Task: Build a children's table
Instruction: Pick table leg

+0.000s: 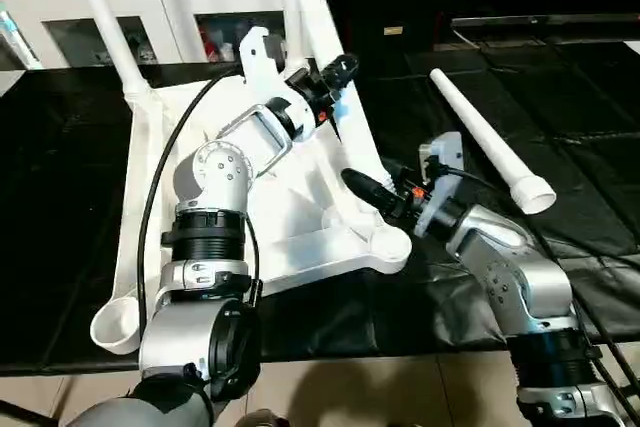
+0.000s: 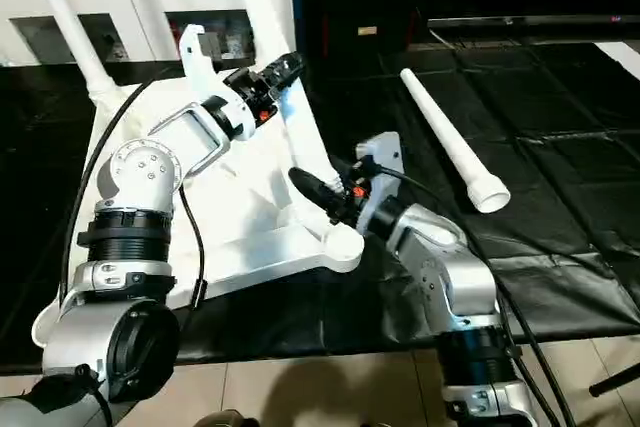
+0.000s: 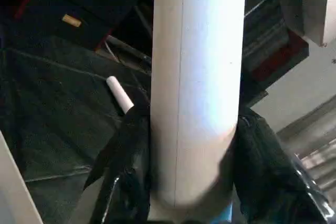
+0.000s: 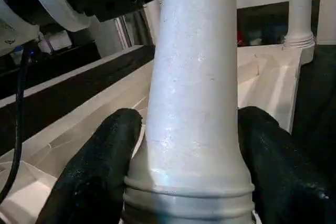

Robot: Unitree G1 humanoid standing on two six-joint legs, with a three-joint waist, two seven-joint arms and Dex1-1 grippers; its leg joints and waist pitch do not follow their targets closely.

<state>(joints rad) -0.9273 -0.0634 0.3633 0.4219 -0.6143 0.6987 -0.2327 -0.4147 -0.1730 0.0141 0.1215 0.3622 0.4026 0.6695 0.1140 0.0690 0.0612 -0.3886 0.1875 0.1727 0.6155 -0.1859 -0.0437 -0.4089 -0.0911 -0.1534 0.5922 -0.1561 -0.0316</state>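
1. The table top (image 1: 300, 207) lies upside down on the black mat (image 1: 560, 127), ribs up. Two legs stand in its far sockets, a spare leg (image 1: 490, 142) lies loose on the mat to our right, well apart, and the leg we are fitting (image 1: 345, 117) rises tilted from the near right corner socket (image 1: 385, 247).
2. Our left gripper (image 1: 335, 72) is clamped around this leg high up; in its wrist view the black fingers (image 3: 123, 161) press both sides of the shaft.
3. Our right gripper (image 1: 375, 192) grips the same leg low down, just above its ribbed collar, fingers (image 4: 94, 171) on either side.
4. We judge the main risk to be the tilt: if we push while the leg leans, it may jam crooked in the socket or lever the light top sideways across the mat.
5. With two grips on one shaft, uneven pulls could twist it or let the smooth plastic slip through the fingers.
6. The empty near left socket (image 1: 118, 322) sits close to our left arm, which could nudge it.
7. How deep the leg sits we cannot tell; our right gripper hides the joint. The tops of the far legs are cut off.
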